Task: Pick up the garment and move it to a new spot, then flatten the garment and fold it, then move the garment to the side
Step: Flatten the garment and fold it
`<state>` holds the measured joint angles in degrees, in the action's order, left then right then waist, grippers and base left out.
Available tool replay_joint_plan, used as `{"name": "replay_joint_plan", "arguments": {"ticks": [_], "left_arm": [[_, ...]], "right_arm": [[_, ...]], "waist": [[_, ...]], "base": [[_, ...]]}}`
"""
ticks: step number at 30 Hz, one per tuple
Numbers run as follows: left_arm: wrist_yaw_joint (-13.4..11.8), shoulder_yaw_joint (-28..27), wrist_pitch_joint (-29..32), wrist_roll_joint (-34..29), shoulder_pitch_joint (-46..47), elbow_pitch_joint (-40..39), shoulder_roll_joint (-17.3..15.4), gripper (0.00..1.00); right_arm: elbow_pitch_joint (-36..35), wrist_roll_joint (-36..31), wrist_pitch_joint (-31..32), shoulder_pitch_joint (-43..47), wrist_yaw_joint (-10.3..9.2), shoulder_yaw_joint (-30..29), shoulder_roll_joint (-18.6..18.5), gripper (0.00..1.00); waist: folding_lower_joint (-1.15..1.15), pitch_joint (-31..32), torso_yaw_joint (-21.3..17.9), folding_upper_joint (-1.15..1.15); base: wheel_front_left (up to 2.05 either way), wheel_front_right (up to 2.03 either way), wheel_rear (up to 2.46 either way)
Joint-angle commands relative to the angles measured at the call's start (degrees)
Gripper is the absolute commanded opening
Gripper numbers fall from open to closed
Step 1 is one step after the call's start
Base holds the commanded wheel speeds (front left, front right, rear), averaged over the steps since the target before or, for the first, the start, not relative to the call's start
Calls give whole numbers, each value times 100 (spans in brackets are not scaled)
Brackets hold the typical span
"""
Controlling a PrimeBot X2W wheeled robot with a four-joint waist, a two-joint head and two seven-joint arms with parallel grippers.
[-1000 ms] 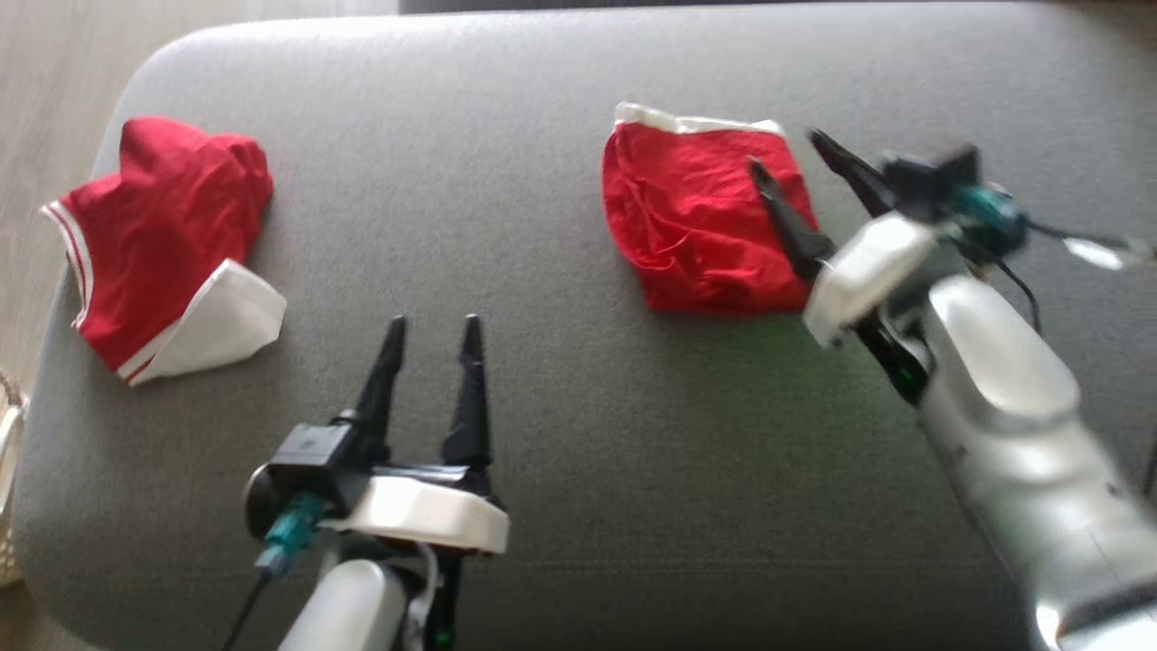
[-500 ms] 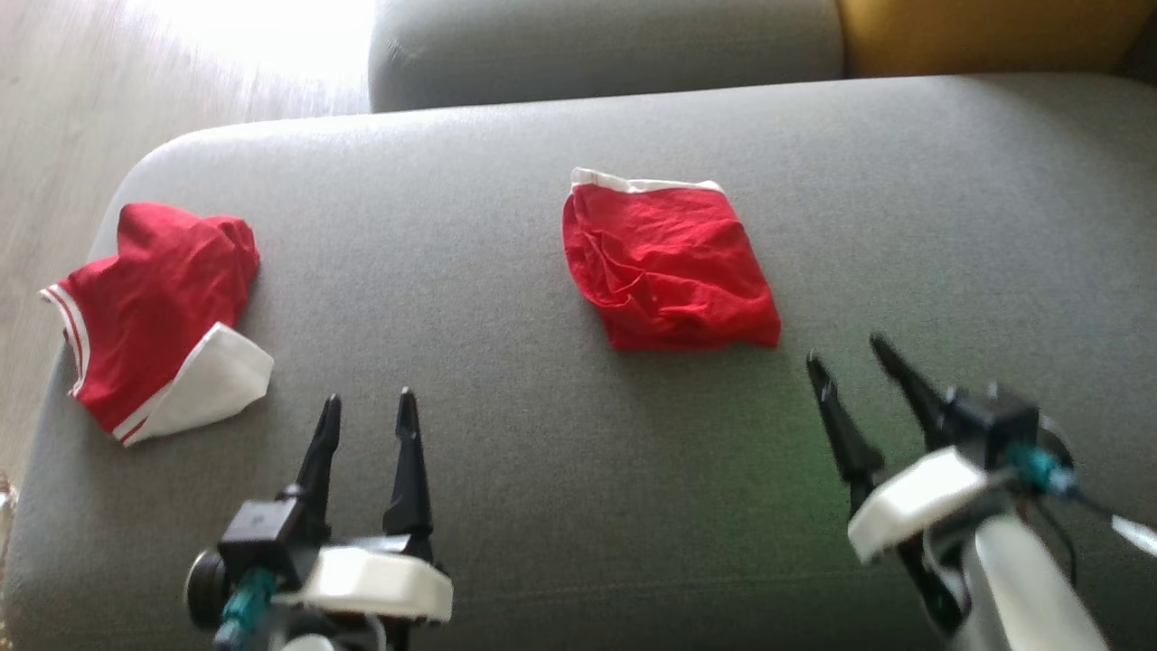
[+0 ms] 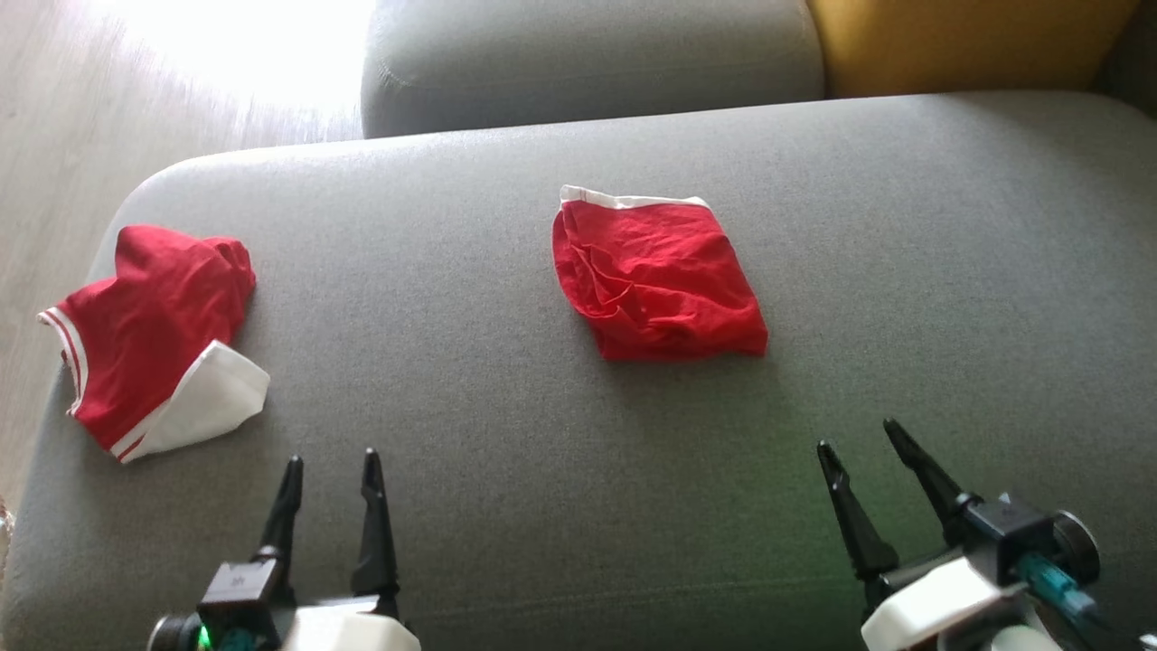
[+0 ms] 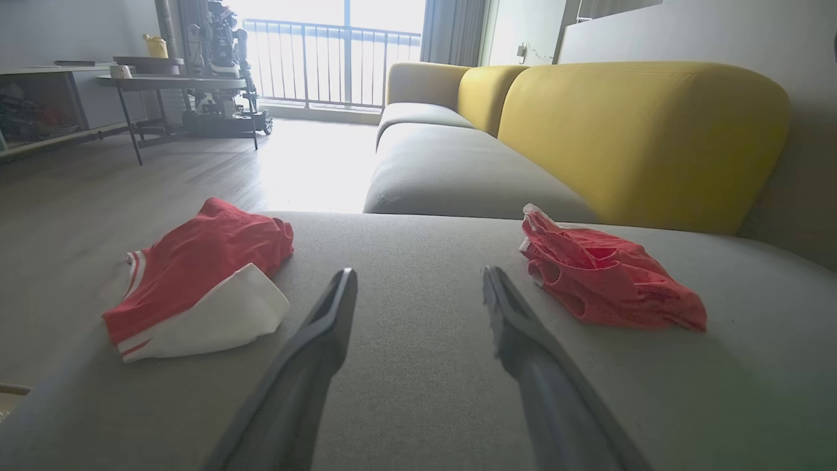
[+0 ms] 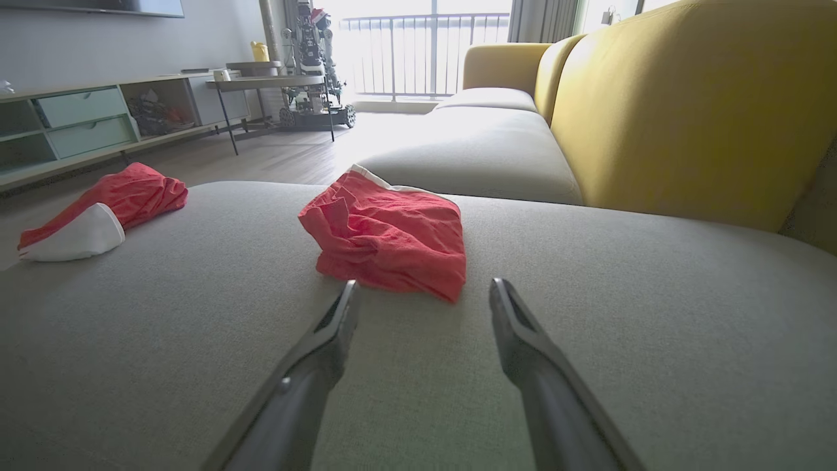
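A folded red garment with a white waistband edge lies in the middle of the grey sofa seat; it also shows as the red garment and the red garment in the wrist views. My right gripper stands open at the lower right, well short of it, nothing between its fingers. My left gripper stands open at the lower left. Each wrist view shows its own gripper open, left gripper and right gripper.
A second red and white garment lies crumpled at the seat's left end, near the edge. Yellow backrest runs along the far right. Another grey seat continues behind. Wooden floor lies to the left.
My right gripper has pulled back from the folded garment toward the near edge, leaving it lying alone. The head camera tilted up, so the whole picture shifted down.
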<state>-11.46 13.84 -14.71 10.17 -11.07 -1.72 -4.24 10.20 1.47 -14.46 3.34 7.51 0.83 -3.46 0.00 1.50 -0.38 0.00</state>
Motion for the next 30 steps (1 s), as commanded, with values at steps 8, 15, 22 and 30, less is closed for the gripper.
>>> {"name": "replay_joint_plan", "arguments": {"ticks": [8, 15, 22, 30], "left_arm": [[108, -301, -29, -72, 41, -96, 109, 100], [182, -294, -29, -157, 1, -39, 128, 100], [188, -257, -29, -173, 1, -14, 133, 100], [144, -207, -29, -138, 8, 0, 135, 100]], "right_arm": [[-331, -28, -53, 113, -2, 122, 54, 100], [-369, 73, -53, 160, -2, 120, 56, 100], [-392, 100, -53, 170, -2, 89, 57, 100], [-396, 105, -53, 187, -2, 119, 57, 100]], "waist": [[0, 37, -12, 0], [0, 5, -25, 0], [0, -23, -7, 0], [0, -37, -1, 0]], "base": [[0, 0, 0], [0, 0, 0], [0, 0, 0], [0, 0, 0]]}}
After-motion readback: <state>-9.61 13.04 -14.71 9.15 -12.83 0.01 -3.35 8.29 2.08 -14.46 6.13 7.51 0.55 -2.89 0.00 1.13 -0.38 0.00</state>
